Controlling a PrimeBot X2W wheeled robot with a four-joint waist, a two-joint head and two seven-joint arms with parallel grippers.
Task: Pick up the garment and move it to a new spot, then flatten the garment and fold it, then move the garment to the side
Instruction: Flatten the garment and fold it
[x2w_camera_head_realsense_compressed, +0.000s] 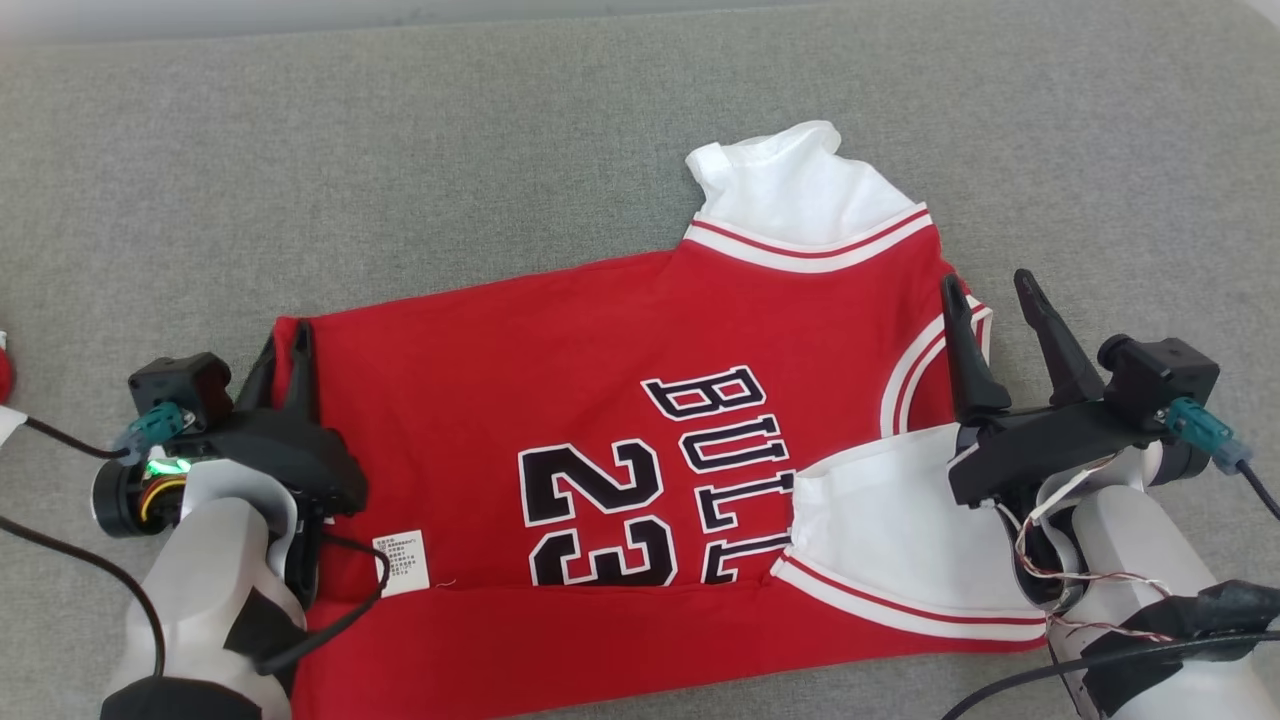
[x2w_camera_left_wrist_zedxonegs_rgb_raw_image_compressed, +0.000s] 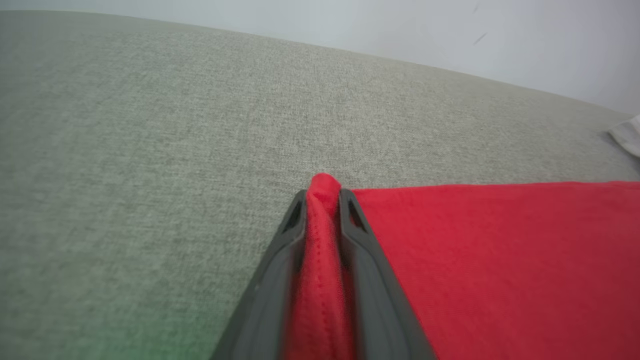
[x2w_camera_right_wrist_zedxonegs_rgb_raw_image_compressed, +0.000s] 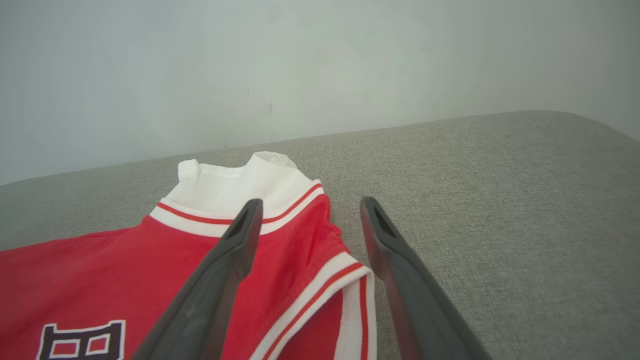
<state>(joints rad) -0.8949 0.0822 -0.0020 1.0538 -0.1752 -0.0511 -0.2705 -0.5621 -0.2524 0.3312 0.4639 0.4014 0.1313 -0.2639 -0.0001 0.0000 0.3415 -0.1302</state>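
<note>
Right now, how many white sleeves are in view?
2. One white sleeve lies at the far edge of the jersey; the other lies on its front, near right. None seems hidden.

The garment (x2w_camera_head_realsense_compressed: 620, 430) lies across the middle of the padded surface (x2w_camera_head_realsense_compressed: 400, 150), with its hem end to the left and its shoulder end to the right. The left gripper (x2w_camera_head_realsense_compressed: 288, 345) is at the hem's far corner, and this corner sits between its 2 fingers. The right gripper (x2w_camera_head_realsense_compressed: 988, 282) is over the shoulder edge. A wall (x2w_camera_right_wrist_zedxonegs_rgb_raw_image_compressed: 300, 60) stands behind the surface.
</note>
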